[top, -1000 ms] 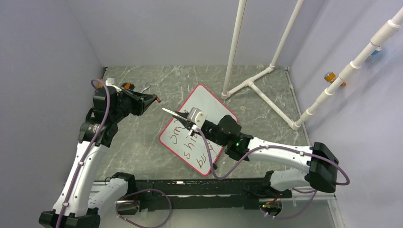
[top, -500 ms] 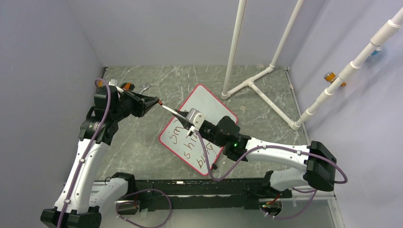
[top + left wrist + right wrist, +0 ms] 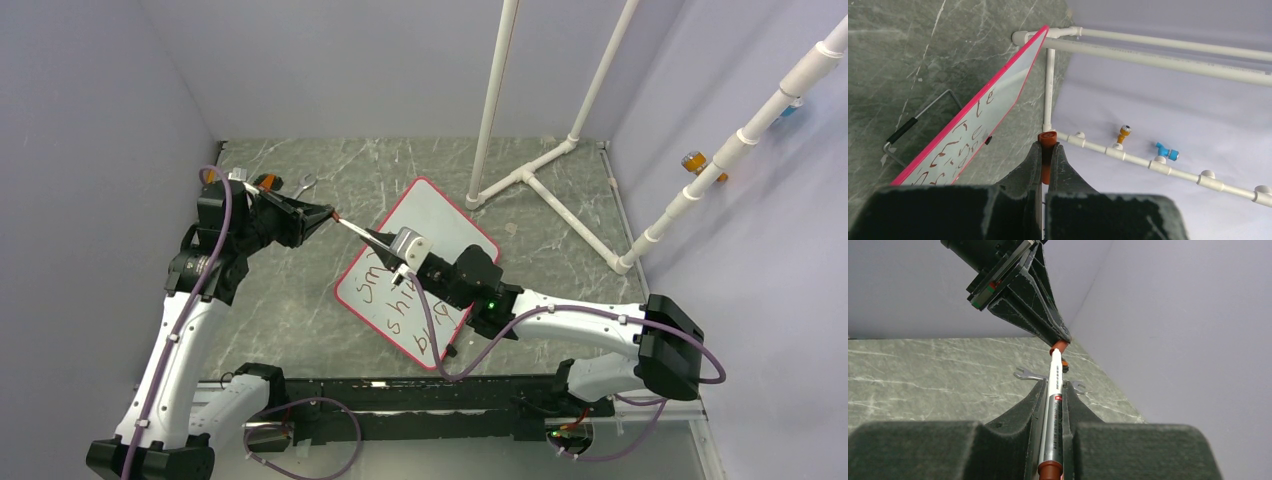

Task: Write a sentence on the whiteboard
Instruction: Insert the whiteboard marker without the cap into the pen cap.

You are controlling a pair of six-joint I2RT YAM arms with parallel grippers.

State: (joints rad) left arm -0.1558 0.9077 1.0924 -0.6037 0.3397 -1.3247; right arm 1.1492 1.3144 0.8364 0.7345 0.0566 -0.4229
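- top view: the whiteboard [image 3: 436, 208] is propped up at a tilt on the dark marbled worktop [image 3: 290, 300], turned corner-on like a diamond, near the middle and just in front of the white pipe frame [image 3: 540, 185].
- the sentence [image 3: 393, 298] runs in reddish-brown stacked lines on the board's near-left part; the right arm hides part of it.
- the left tool [image 3: 328, 213] is clamped on a small orange-brown cap [image 3: 335, 213], above the worktop just off the board's left corner.
- the right tool [image 3: 374, 240] grips a slim marker [image 3: 356, 230] that points up-left, its far end meeting the cap.
- a small wrench [image 3: 305, 183] lies on the worktop behind the left tool.
- left wrist view: the left tool [image 3: 1047, 148] is shut tight on the cap [image 3: 1047, 138], whose round end sticks out past the fingertips.
- the whiteboard [image 3: 1007, 95] slants across the left with its pink rim showing, and the sentence [image 3: 955, 150] is legible in part.
- right wrist view: the right tool [image 3: 1052, 389] is closed around the marker [image 3: 1056, 369], a white barrel with a reddish-brown back end.
- the marker's front end touches the cap [image 3: 1059, 346] held in the tip of the left tool [image 3: 1060, 339]; i cannot tell whether it is seated inside.
- the wrench [image 3: 1027, 374] lies on the worktop beyond.
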